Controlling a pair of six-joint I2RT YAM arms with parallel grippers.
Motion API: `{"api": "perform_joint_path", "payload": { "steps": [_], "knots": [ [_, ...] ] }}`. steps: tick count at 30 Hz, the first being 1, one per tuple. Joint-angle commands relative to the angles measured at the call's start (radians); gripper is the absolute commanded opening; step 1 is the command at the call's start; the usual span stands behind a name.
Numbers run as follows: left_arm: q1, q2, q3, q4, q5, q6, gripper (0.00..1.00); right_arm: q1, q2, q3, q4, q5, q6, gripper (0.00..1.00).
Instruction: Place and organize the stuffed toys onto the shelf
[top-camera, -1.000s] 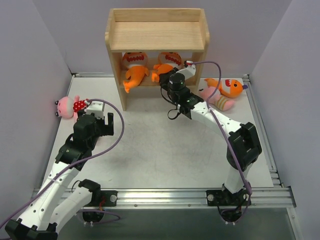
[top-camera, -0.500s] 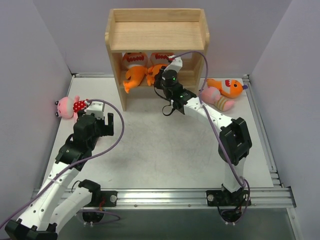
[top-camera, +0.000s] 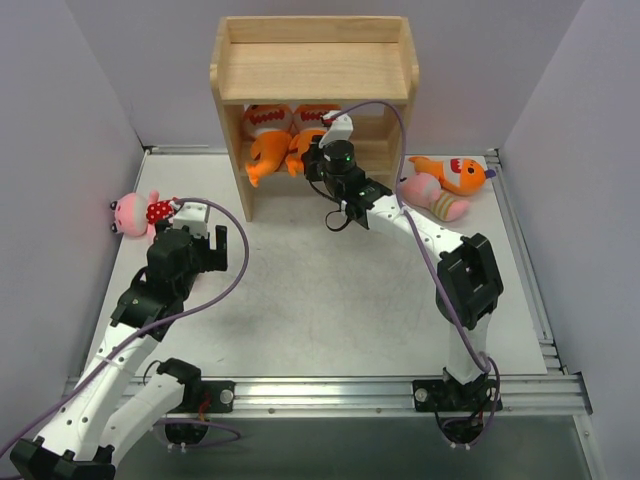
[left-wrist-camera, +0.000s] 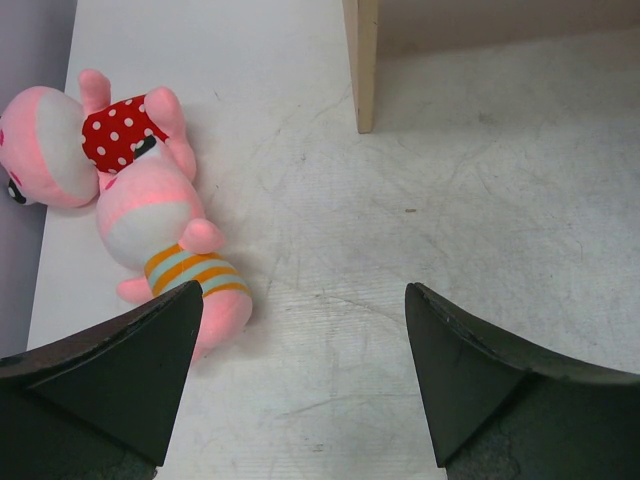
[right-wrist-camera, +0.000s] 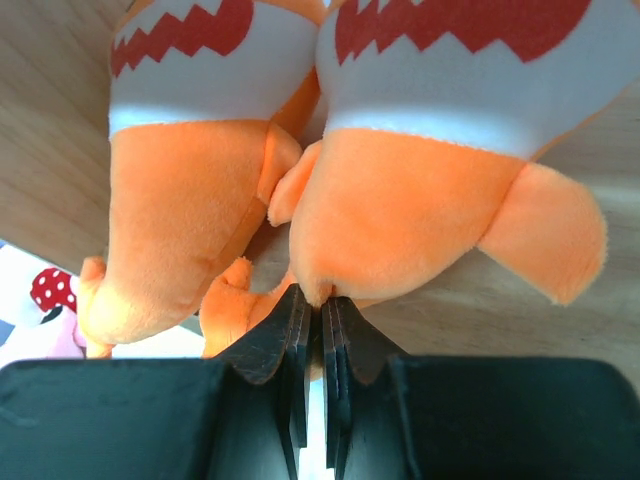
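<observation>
Honestly, with my right fingers (right-wrist-camera: 290, 340) closed and pressed against the orange fish (right-wrist-camera: 400, 210) on the shelf (top-camera: 315, 72) middle tier, left fingers (left-wrist-camera: 110, 370) spread wide over the desk (left-wrist-camera: 450, 200), I'm worried a harder shove tips it off.

A robot lab cell: plain grey walls (top-camera: 60, 100) box in a white table (top-camera: 320, 300) with aluminium rails (top-camera: 330, 392).

The left arm (top-camera: 175, 255) hides the striped doll (left-wrist-camera: 190, 275) from above; the left wrist view crops the polka-dot doll's (left-wrist-camera: 120, 135) head.
</observation>
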Motion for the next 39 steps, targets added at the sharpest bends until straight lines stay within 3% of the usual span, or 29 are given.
{"api": "perform_joint_path", "payload": {
  "steps": [1, 9, 14, 24, 31, 39],
  "knots": [
    [-0.003, -0.009, 0.000, 0.045, -0.007, 0.011, 0.91, 0.003, -0.015, -0.013, 0.085, -0.045, -0.018, 0.00],
    [-0.003, -0.015, -0.001, 0.046, -0.005, 0.011, 0.91, -0.029, -0.026, -0.033, 0.071, -0.047, -0.023, 0.00],
    [-0.003, -0.015, -0.001, 0.045, -0.003, 0.011, 0.91, -0.037, -0.032, -0.032, 0.047, -0.045, -0.031, 0.16],
    [-0.003, -0.012, -0.001, 0.045, -0.004, 0.011, 0.91, -0.038, -0.050, -0.003, -0.009, -0.002, -0.048, 0.23],
    [-0.003, -0.013, -0.003, 0.045, -0.002, 0.011, 0.91, -0.039, -0.084, -0.013, -0.039, 0.048, -0.020, 0.47],
    [-0.003, -0.012, -0.003, 0.045, -0.002, 0.012, 0.91, -0.039, -0.118, -0.029, -0.058, 0.081, -0.006, 0.53]
  ]
}}
